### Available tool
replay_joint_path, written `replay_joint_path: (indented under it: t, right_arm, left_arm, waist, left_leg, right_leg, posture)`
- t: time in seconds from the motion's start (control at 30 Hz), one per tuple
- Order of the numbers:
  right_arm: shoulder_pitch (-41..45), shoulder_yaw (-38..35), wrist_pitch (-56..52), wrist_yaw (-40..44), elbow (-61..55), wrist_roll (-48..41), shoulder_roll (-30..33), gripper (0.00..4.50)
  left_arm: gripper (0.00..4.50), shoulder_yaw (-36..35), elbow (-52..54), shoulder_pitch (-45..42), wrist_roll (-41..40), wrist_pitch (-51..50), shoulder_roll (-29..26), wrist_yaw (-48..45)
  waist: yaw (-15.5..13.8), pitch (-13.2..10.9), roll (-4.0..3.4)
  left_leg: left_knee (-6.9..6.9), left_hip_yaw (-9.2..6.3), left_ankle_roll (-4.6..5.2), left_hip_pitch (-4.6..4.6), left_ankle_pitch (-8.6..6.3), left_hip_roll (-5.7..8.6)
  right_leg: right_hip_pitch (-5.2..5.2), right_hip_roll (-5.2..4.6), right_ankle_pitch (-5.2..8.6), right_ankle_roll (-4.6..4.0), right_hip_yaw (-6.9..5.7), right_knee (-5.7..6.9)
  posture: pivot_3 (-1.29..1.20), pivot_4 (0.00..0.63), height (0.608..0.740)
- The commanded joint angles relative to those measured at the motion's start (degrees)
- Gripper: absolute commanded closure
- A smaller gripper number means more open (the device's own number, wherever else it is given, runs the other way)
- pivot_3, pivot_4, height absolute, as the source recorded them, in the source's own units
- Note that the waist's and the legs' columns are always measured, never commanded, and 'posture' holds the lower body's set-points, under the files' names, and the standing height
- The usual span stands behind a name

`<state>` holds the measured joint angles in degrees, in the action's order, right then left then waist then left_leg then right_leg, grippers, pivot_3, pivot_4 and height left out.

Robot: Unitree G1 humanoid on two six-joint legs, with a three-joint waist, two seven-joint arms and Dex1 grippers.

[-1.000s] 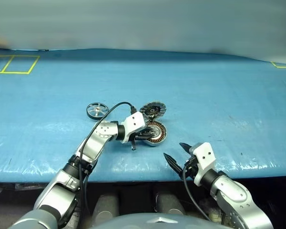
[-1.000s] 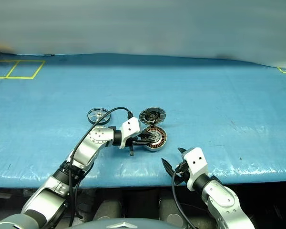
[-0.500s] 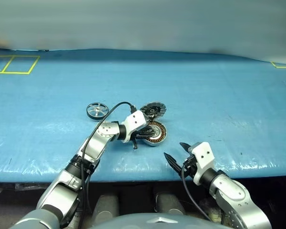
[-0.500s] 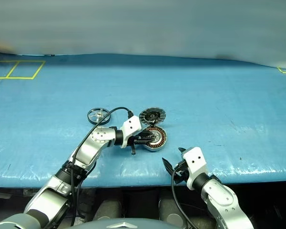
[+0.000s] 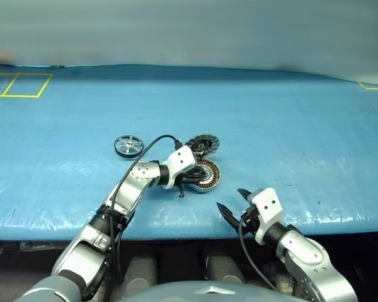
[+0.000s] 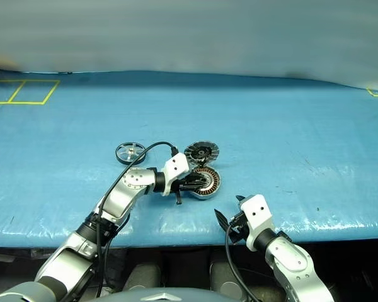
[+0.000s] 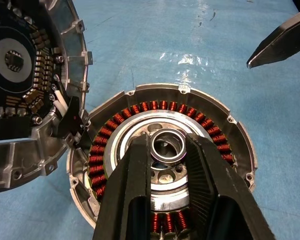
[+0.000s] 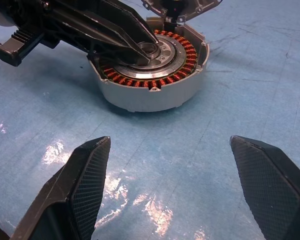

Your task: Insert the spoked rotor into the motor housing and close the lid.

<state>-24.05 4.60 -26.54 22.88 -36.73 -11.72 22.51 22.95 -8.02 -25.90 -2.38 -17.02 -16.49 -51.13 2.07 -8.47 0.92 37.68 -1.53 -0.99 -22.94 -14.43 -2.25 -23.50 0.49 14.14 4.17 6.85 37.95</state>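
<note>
The motor housing [image 5: 207,176] lies open on the blue table, its copper coils [image 7: 140,108] ringing a silver centre. Its lid [image 5: 202,144] stands hinged open at the far edge, inner face showing [image 7: 20,65]. My left gripper [image 7: 167,140] reaches over the housing from the left, shut on a small metal ring [image 7: 168,146] at the centre. The spoked rotor [image 5: 128,146] lies flat to the left, apart from both grippers. My right gripper [image 5: 235,201] hovers open near the front edge, pointing at the housing [image 8: 150,95], nothing between its fingers.
Blue sheeting covers the whole table, and its front edge [image 5: 176,231] runs just below my right gripper. Yellow tape squares [image 5: 19,85] mark the far left corner. A black cable [image 5: 152,143] loops above my left wrist.
</note>
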Motion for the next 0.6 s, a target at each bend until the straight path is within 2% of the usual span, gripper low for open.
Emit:
replay_joint_path:
  t: [0.03,0.6]
  right_arm:
    - [-0.1,-0.1,0.3,-0.3,-1.1,0.3,0.2,0.47]
    - [0.1,0.2,0.1,-0.9,-0.7,0.8,0.1,0.47]
  left_arm:
    - [3.83,0.1,-0.5,-0.6,0.9,0.6,-0.3,0.3]
    - [3.83,0.1,-1.2,-0.8,1.4,-0.2,-0.7,1.4]
  waist:
    - [0.0,0.0,0.0]
    - [0.0,0.0,0.0]
  left_leg:
    - [0.01,0.0,0.0,0.0,0.0,0.0]
    - [0.17,0.0,0.0,0.01,0.0,0.0]
  right_leg:
    - [0.0,-0.01,0.0,0.0,0.0,0.0]
    - [0.08,0.0,-0.01,0.02,0.01,0.05]
  posture:
    - [0.0,0.15,0.74]
    - [0.0,0.15,0.74]
